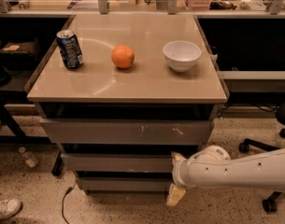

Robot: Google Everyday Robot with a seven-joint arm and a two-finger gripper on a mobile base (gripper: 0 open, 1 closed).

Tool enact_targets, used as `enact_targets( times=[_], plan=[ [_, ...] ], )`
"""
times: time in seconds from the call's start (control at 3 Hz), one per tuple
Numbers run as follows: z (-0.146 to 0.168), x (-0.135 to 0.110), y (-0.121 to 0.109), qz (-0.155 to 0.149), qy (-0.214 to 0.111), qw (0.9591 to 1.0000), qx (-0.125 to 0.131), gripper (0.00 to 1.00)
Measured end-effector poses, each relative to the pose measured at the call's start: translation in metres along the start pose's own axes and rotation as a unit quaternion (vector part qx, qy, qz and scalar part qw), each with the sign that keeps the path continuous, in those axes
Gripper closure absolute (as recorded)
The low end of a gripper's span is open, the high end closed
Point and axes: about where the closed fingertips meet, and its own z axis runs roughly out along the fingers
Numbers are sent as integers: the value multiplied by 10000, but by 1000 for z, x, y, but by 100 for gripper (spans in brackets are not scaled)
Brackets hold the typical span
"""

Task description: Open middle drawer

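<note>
Hand (175, 177) sat low at the front right of the desk (132, 85), tips (174, 197) apart, the upper one level with the middle drawer (116, 163), probably lining up to catch its right end. That drawer was shut, under the scratched front (128, 132). On top, can (69, 49), orange (123, 56), bowl (181, 55) stood back from the edge, clear of any pull.

Your claw (176, 177) sits low, below the bench (146, 85) top's right half. Directly above it you have a white bowl (181, 55), an orange (123, 56) up-left, and a soda can (69, 49) farthest left.
</note>
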Motion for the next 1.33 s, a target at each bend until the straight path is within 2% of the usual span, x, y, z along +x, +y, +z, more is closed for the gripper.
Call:
enact_targets(
  times=[1.33],
  plan=[
    [60, -7, -21, -166, -136, 9998, -6, 0]
  ],
)
